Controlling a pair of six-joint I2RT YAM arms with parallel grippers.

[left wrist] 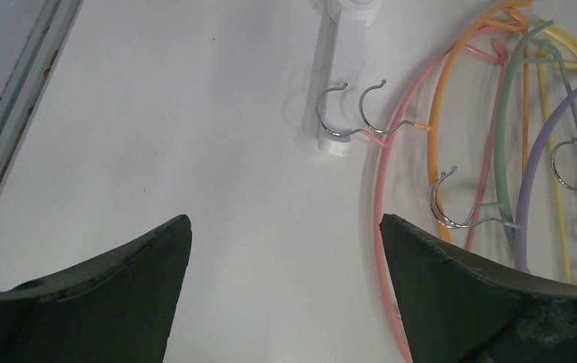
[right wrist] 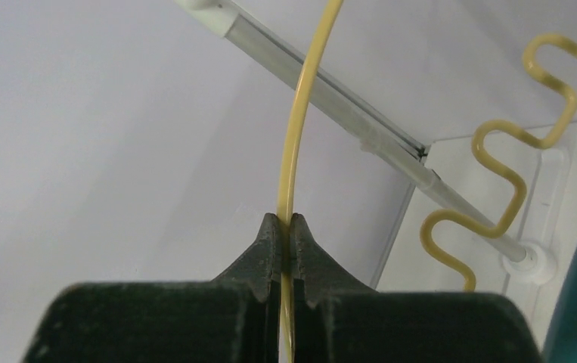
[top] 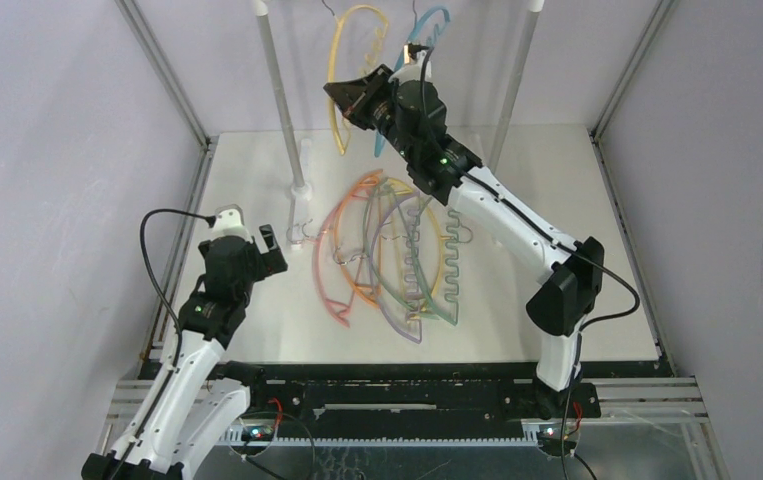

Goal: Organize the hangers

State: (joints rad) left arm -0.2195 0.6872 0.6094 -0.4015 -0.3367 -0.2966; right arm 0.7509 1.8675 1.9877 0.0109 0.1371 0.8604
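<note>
A: Where is the yellow hanger [right wrist: 290,166]?

B: Up by the rail [top: 280,110], beside the teal hanger [top: 435,22] that hangs there. The right gripper [right wrist: 286,227] is pinched tight on its thin arm, with nothing else between the jaws.

A: Is its hook over the bar?

B: I can't tell. The hook runs to the top edge of the overhead view and the bar itself is out of sight. I'd judge this is the hanging step.

A: So how should it be done?

B: The pinch is on a slim, smooth rod far from the hook, so the hanger could swivel in the grip. Go slowly, bring the hook down over the bar, let the bar take the weight, and only then let go. Leave a gap to the teal one so the two don't tangle.

A: And the left gripper [left wrist: 285,227]?

B: It's spread wide and holding nothing, above the table [top: 617,200] just left of the pile [top: 387,260] of pink, orange, green and lilac hangers. Their hooks and arms overlap, so the next pick should probably be an outer one.
</note>
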